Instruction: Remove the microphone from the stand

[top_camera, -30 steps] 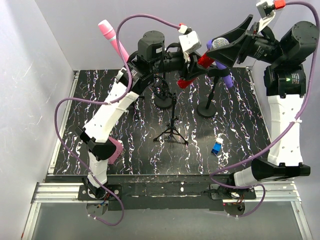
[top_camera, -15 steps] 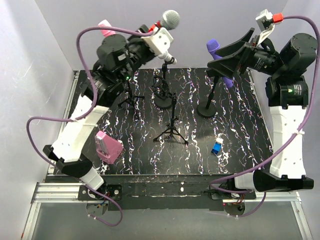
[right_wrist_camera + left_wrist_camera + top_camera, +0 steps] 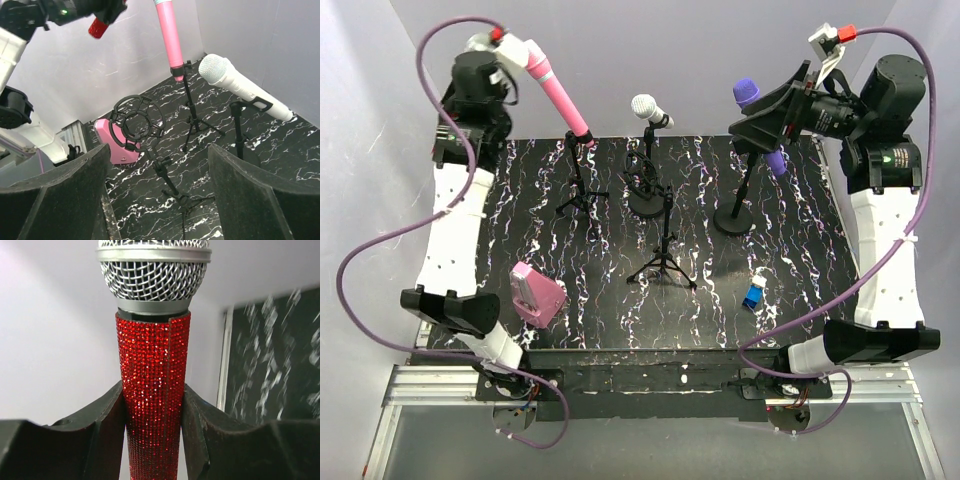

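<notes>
The left fingers (image 3: 100,435) are closed partway on the red microphone (image 3: 154,390). They press its glittering body from both sides just below the silver mesh head, which stands upright above them in the left wrist view. A second ago this arm reached across the far middle of the bench (image 3: 800,260), with the microphone close to the right arm's fingers. Half a second ago it had lifted and pulled back toward the far left. Now it is raised high over the far left corner of the bench, well apart from every stand. From the right wrist camera the microphone's red end shows in the left arm's grip, up against the back wall and clear of the bench. The right fingers (image 3: 60,200) are spread wide with nothing between them. They hang at the far right edge, just beside the purple microphone (image 3: 746,94), and have hardly shifted over the last second. The purple microphone is still on its round-based stand. The pink microphone (image 3: 555,90) is still tilted on its tripod near the far left corner. The white microphone (image 3: 650,110) is still on its stand at the far middle. The shock-mount stand (image 3: 663,262) in the centre, the pink box (image 3: 537,293) toward the near left and the small blue object (image 3: 754,296) toward the near right lie where they lay before.
</notes>
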